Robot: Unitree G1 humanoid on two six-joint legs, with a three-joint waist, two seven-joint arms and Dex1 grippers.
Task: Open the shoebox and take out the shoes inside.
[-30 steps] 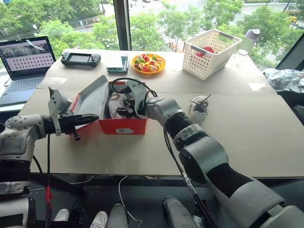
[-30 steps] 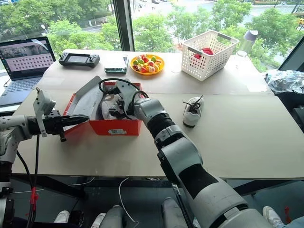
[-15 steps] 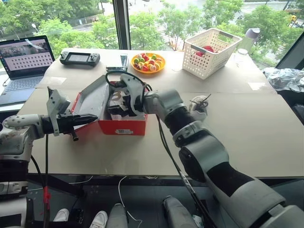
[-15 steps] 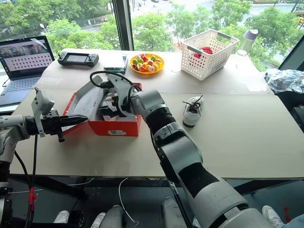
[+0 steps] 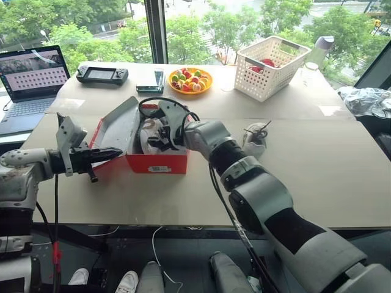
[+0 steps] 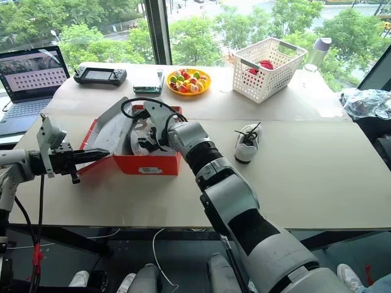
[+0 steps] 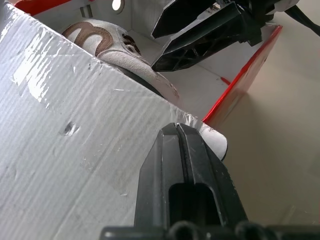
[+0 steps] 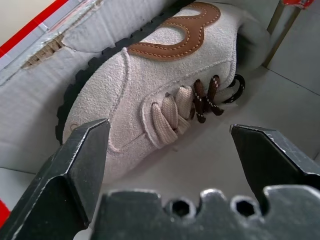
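The red shoebox (image 5: 159,162) stands open on the table, left of the middle, its grey-lined lid (image 5: 119,125) tilted back to the left. My left gripper (image 5: 116,152) is shut, its tip (image 7: 178,127) resting against the lid's edge. One of the shoes (image 8: 165,90), pale with a brown accent and dark laces, lies on its side inside the box. My right gripper (image 8: 167,129) hangs open just above it, a finger on each side, not touching it. The other shoe (image 5: 255,139) stands on the table to the right of the box.
A white lattice basket (image 5: 272,67) is at the back right. An orange plate of fruit (image 5: 190,80), a phone (image 5: 151,82), a game controller (image 5: 102,74) and a laptop (image 5: 33,79) line the back and left. A crumpled bag (image 5: 366,101) lies at the right edge.
Half a second ago my right gripper reached further toward the lid side; it has now drawn back over the shoe in the box. The left gripper stays at the lid.
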